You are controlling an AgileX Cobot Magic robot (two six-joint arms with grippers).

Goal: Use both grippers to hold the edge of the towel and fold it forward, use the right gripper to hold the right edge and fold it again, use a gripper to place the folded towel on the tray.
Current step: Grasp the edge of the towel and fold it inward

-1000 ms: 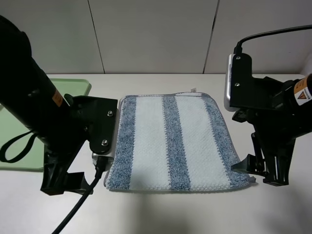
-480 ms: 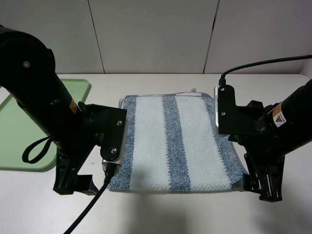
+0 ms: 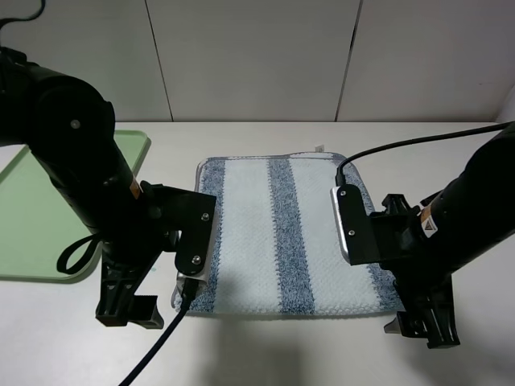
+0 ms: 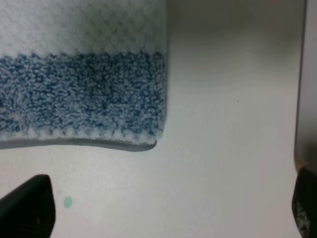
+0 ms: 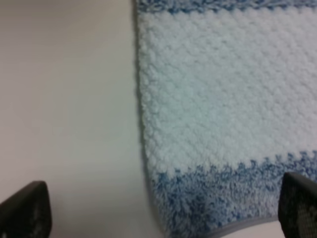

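Observation:
The towel [image 3: 282, 233] lies flat on the white table, white with three blue-grey stripes, its tag [image 3: 319, 149] at the far edge. My left gripper [image 3: 129, 310] is open and empty just left of the towel's near left corner. In the left wrist view that corner [image 4: 84, 89] and its grey hem [image 4: 99, 144] show between wide-apart fingertips [image 4: 25, 208]. My right gripper [image 3: 418, 326] is open and empty at the near right corner. The right wrist view shows this corner [image 5: 223, 99] between its fingertips [image 5: 299, 206]. The pale-green tray [image 3: 20, 241] lies at the left, partly behind my left arm.
A black cable [image 3: 153, 354] trails from the left arm toward the table's front. Another cable [image 3: 418, 143] arcs over the right arm. Grey wall panels [image 3: 257, 56] stand behind the table.
Both arms have swung inward and toward the front. Both grippers have come down to the towel's near corners. The towel has not moved.

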